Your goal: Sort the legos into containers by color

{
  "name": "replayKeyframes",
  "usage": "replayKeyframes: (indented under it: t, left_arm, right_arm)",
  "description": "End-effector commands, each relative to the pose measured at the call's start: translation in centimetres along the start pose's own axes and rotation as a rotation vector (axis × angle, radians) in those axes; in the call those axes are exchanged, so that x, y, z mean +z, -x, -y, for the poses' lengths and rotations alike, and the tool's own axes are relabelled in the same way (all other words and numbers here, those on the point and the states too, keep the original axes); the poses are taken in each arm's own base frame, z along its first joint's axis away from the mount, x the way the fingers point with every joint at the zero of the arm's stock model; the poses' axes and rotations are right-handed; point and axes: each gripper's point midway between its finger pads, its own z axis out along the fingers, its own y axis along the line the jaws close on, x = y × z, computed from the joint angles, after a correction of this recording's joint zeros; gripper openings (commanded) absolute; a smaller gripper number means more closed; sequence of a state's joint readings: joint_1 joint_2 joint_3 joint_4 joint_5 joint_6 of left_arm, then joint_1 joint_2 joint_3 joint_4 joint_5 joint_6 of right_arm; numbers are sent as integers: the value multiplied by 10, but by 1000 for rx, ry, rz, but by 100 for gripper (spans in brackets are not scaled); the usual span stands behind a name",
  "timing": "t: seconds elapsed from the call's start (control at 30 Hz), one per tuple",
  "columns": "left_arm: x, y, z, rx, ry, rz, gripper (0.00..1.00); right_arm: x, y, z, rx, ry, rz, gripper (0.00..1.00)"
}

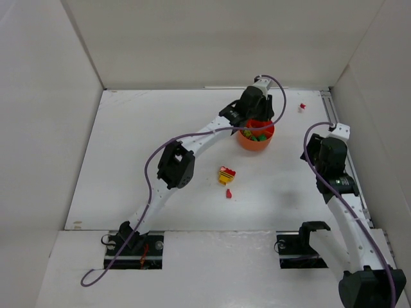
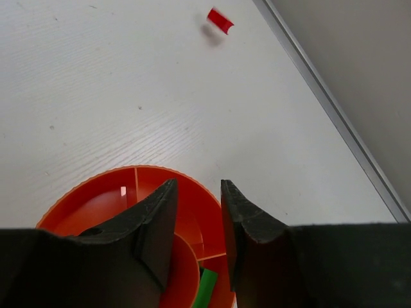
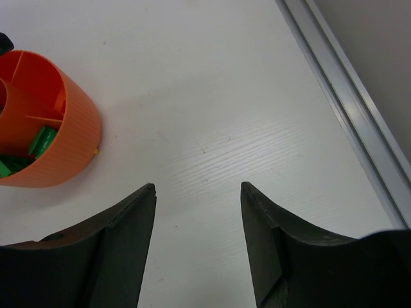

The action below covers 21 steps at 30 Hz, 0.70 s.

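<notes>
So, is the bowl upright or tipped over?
Upright: the bowl has its open top facing up, and green legos lie inside.

A robotics lab cell: plain white walls (image 1: 212,38) box a table (image 1: 128,141) with bolted-on arms (image 1: 174,168).

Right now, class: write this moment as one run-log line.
left gripper: slightly open, empty, above orange bowl | right gripper: open, empty, apart from bowl | red lego: loose on table
</notes>
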<state>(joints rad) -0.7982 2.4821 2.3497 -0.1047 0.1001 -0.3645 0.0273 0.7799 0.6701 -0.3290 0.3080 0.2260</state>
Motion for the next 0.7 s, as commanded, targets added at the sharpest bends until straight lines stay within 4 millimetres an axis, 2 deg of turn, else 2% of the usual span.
replayKeyframes:
  t: [0.0,0.17,0.3,0.33,0.4,0.43,0.47,0.53,0.57,0.6,0.67]
  left_arm:
    - [-33,56,25,15,-36,112,30]
    - [-45,69,37,42,-77,128,47]
    - [-71,97,51,66,-96,176,70]
    - [-78,105,54,77,-101,192,84]
    - [-96,115,60,88,-107,208,96]
    - [-103,119,59,87,-96,218,100]
    - [-117,126,61,86,-90,235,100]
    - [-130,131,56,90,-52,251,100]
    - [-137,130,54,89,-41,251,100]
    - [-150,126,51,87,-26,241,100]
    - [-164,129,38,61,-3,261,100]
  right_arm:
    - [2,11,-2,8,13,49,61]
    - [8,3,-4,-13,13,15,63]
    - [14,9,-7,-11,15,20,65]
    - [14,16,-9,-9,17,29,65]
    - [21,17,-11,-12,14,17,66]
    - [22,25,-14,-10,16,26,66]
    - [27,24,-15,-15,12,10,68]
    - [31,30,-18,-15,12,10,69]
    - [32,39,-18,-11,3,24,69]
    - [35,38,-19,-14,1,15,69]
    - [38,49,-18,-11,-21,29,69]
